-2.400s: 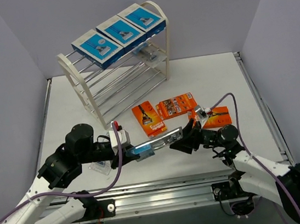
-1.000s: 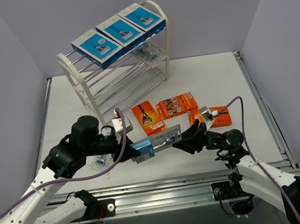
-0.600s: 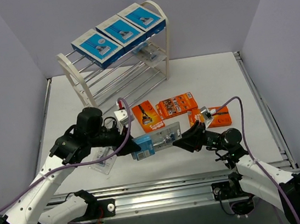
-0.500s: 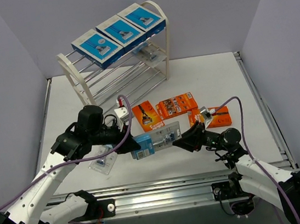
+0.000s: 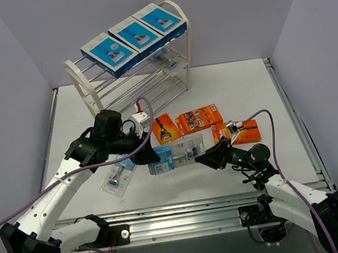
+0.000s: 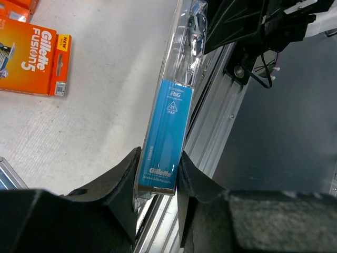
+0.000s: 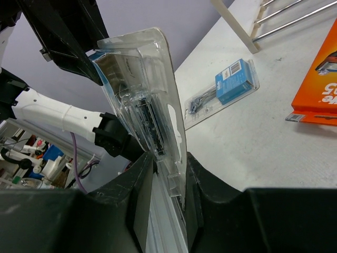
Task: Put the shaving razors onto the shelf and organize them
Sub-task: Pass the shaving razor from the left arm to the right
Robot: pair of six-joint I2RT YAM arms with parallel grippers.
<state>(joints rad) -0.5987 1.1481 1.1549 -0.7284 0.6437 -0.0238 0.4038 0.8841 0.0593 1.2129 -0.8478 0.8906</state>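
One clear blister pack (image 5: 174, 157) hangs in the air between my two arms, low over the near part of the bench (image 5: 244, 85), and both sets of fingers have it. The left fingers (image 5: 150, 159) are clamped tight on its blue-card end. The right fingers (image 5: 206, 153) press in on the clear razor end, as far as the wrist view shows. Its long axis runs straight from one set of fingers to the other, roughly level, with the card end pointing into the left fingers and the razor end into the right. The shelf (image 5: 188, 49) stands well beyond the pack, out past the left fingers, so I judge the left arm the nearer one for the carry. What looks like a matching pack (image 5: 166, 58) lies on the second tier, under the blue boxes (image 5: 135, 34). I reckon this one belongs beside it, which calls for one end to be let go first.
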